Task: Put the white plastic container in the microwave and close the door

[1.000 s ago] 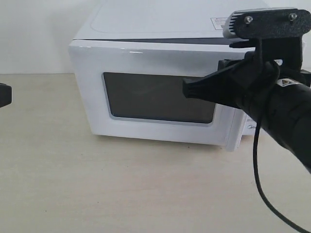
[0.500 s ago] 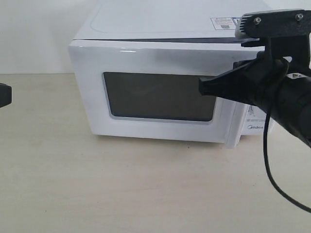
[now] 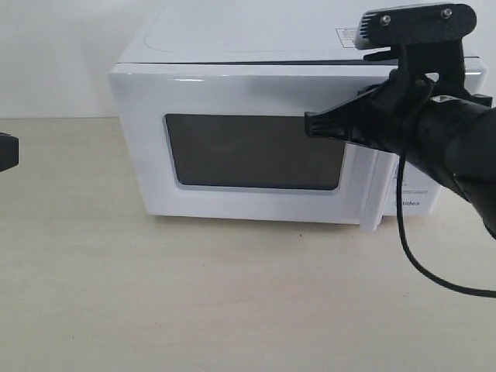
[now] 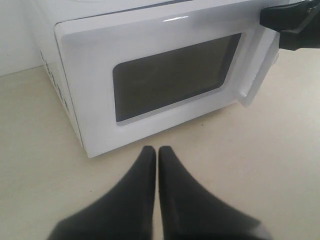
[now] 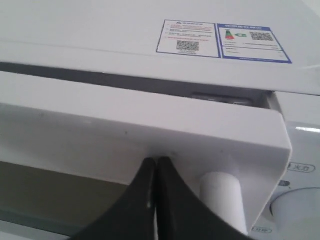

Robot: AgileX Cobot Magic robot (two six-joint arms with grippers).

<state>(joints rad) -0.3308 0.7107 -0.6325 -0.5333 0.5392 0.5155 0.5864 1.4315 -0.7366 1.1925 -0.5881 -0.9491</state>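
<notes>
The white microwave [image 3: 256,31] stands at the back of the table. Its door [image 3: 232,93], with a dark window [image 3: 252,151], is almost shut, and a narrow gap remains along the top and at the handle side [image 4: 250,85]. My right gripper [image 3: 310,124] is shut and empty. Its tips [image 5: 153,161] press on the door's front [image 5: 100,120] just above the window, beside the white bar handle [image 5: 222,200]. My left gripper [image 4: 153,150] is shut and empty, high over the table in front of the microwave. The white plastic container is out of view.
Bare beige tabletop [image 3: 194,302] stretches in front of the microwave. Labels [image 5: 220,40] sit on the microwave's top and a round knob [image 5: 300,210] on its right panel. The right arm's black cable [image 3: 418,267] hangs down at the right. A white wall stands behind.
My right gripper drew back to the right, then came up and forward against the door's upper right. The door has swung a little closer to the microwave body. The left gripper stayed put.
</notes>
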